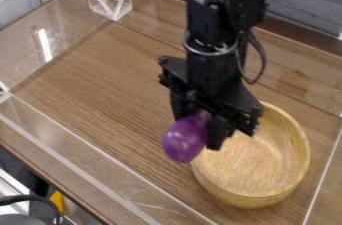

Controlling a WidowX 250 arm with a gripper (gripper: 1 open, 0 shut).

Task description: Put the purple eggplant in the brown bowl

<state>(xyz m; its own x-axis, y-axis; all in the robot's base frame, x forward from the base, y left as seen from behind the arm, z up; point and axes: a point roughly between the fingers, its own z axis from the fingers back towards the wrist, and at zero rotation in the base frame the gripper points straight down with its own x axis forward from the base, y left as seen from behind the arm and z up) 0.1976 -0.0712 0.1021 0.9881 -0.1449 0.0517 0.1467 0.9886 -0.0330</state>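
In the single camera view, the robot arm [207,34] comes in from the far side and reaches down over the wooden table [94,94]. Its black gripper [198,119] is closed on the purple eggplant [186,137], with the jaws narrow around it. The eggplant hangs below the gripper, its rounded end toward the near side. In the picture it overlaps the left rim of the brown bowl [254,174]; whether it touches the rim or is above it, I cannot tell. The eggplant is not down in the hollow of the bowl. The bowl stands on the right part of the table, toward the near side, upright and with its hollow facing up. The gripper and the lower arm cover part of its far left rim. A clear wire-like holder [111,1] stands at the far left. At the near left corner there is a black cable [30,201] with a yellow piece [56,201] beside it.
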